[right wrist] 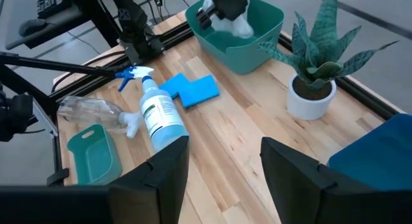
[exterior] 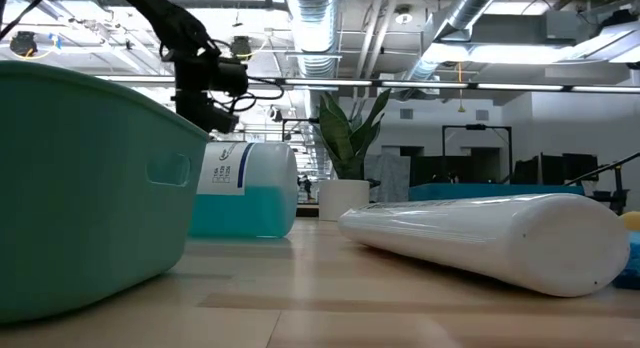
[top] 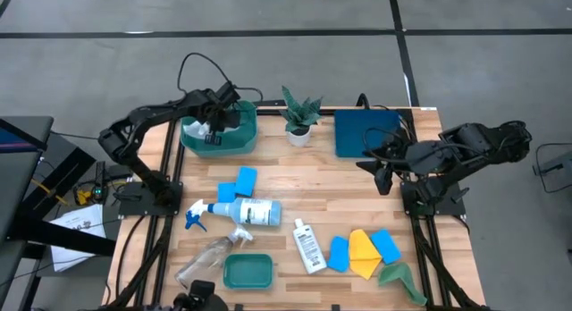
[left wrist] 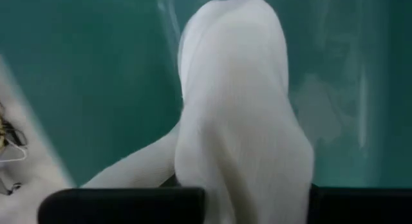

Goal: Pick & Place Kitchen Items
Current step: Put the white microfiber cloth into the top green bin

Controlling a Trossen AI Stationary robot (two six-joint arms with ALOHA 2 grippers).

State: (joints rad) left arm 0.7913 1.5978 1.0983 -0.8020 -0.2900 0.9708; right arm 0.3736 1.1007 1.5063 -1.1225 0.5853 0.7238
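White cloth [left wrist: 235, 114] fills left wrist view; green tub [top: 219, 132] overhead

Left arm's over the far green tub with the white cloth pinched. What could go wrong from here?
1. The white cloth hangs from the shut left gripper above the green tub; on release it might cling to the fingers or drape over the rim.
2. The small potted plant stands close beside the tub, so a wide retreat could clip its leaves.
3. The right gripper waits open by the dark blue tray, away from the left arm.
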